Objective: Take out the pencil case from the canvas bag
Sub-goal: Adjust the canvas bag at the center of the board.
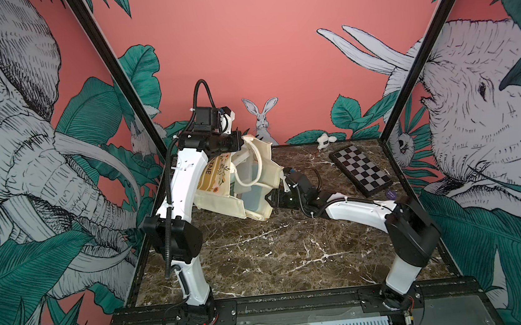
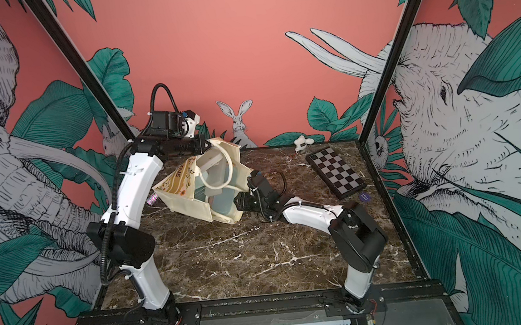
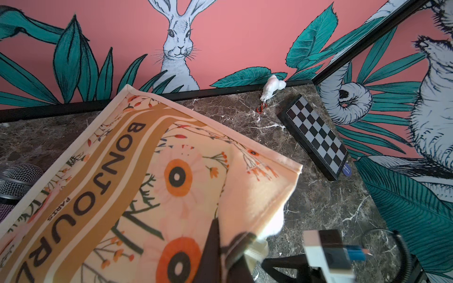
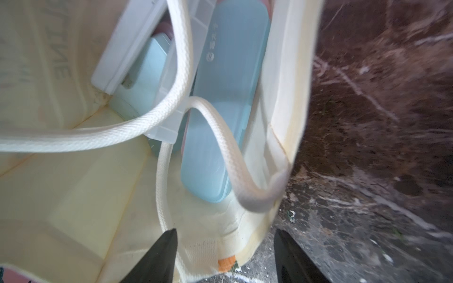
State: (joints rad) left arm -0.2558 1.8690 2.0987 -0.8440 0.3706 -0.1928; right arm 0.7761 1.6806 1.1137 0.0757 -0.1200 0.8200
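Note:
The cream canvas bag (image 1: 218, 174) with floral print hangs tilted above the table, its mouth turned toward the right arm. My left gripper (image 3: 220, 250) is shut on the bag's upper rim by a handle root and holds it up; both top views show this gripper (image 1: 244, 140) high at the back. My right gripper (image 4: 225, 235) is open at the bag's lower mouth rim, one finger inside and one outside the wall, not pinching it. Inside lies a long light-blue pencil case (image 4: 220, 110) (image 1: 251, 200) under a loop handle (image 4: 186, 80), beside a clear plastic box (image 4: 171, 115).
A folded chessboard (image 1: 364, 169) lies at the back right with a purple disc (image 1: 391, 193) by its near corner. A small white toy (image 1: 324, 141) sits against the back wall. A mesh-headed microphone (image 3: 19, 176) lies behind the bag, on the left arm's side.

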